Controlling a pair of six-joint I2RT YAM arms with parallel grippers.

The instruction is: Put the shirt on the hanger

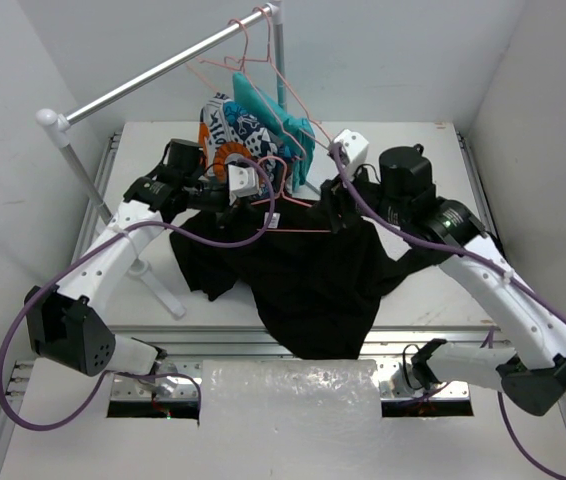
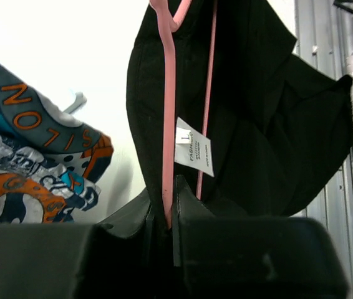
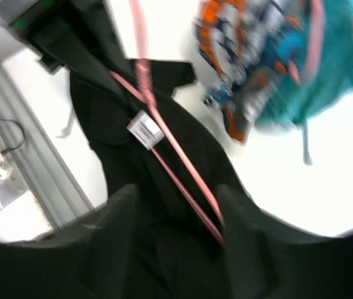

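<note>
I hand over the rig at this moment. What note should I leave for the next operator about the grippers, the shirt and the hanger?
Left gripper: jaws shut on the wire of the hanger.
Right gripper: jaws open; a hanger wire and shirt fabric pass between them, nothing gripped.
Shirt: held up off the table, with its collar at the hanger; the label sits beside the wire.
Done: hanger brought to the collar.
Left: the views do not show whether both shoulders are on the hanger, so check this and seat them.
</note>
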